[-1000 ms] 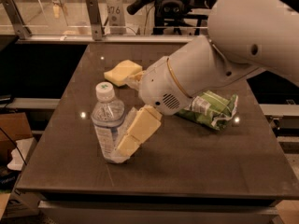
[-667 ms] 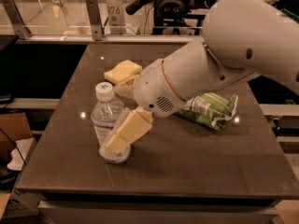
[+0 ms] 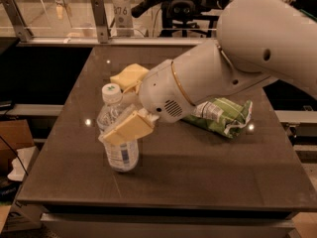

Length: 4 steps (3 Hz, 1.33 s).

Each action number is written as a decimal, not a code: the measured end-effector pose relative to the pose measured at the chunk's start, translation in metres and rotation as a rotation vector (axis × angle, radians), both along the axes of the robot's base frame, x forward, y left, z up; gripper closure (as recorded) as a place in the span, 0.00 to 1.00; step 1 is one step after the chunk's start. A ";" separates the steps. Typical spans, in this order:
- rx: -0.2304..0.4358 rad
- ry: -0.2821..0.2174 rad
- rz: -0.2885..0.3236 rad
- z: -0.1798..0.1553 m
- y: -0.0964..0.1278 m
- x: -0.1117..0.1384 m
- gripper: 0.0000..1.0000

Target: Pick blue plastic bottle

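Observation:
The blue plastic bottle (image 3: 120, 155) stands upright on the left part of the dark table (image 3: 198, 177). It is clear, with a white cap and a pale label. My gripper (image 3: 112, 108) reaches in from the right and is open around the bottle. One yellow finger (image 3: 126, 128) crosses the front of the bottle's middle. The other yellow finger (image 3: 130, 76) lies behind the bottle, with a gap to it. The white arm hides the table's back right.
A green snack bag (image 3: 223, 115) lies on the table to the right of the bottle, partly under my arm. A metal rail (image 3: 99, 19) runs behind the table. A cardboard box (image 3: 12, 135) sits on the floor at the left.
My gripper has moved left, so the near finger now lies across the bottle's front instead of beside it. The bottle has stayed upright in place.

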<state>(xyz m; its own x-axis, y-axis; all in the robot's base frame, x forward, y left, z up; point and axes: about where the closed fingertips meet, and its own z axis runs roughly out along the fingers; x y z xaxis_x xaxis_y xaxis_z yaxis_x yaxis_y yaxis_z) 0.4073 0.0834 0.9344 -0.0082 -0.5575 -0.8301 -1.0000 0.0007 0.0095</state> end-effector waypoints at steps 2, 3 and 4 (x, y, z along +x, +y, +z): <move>0.033 -0.029 -0.010 0.051 -0.009 0.025 1.00; 0.044 -0.044 -0.007 0.084 -0.014 0.041 1.00; 0.067 -0.087 0.020 0.135 -0.024 0.057 1.00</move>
<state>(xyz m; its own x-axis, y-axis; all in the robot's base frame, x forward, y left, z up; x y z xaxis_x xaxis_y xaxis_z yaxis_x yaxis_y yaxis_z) 0.4640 0.0592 1.0693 0.0761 -0.5004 -0.8625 -0.9968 -0.0169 -0.0782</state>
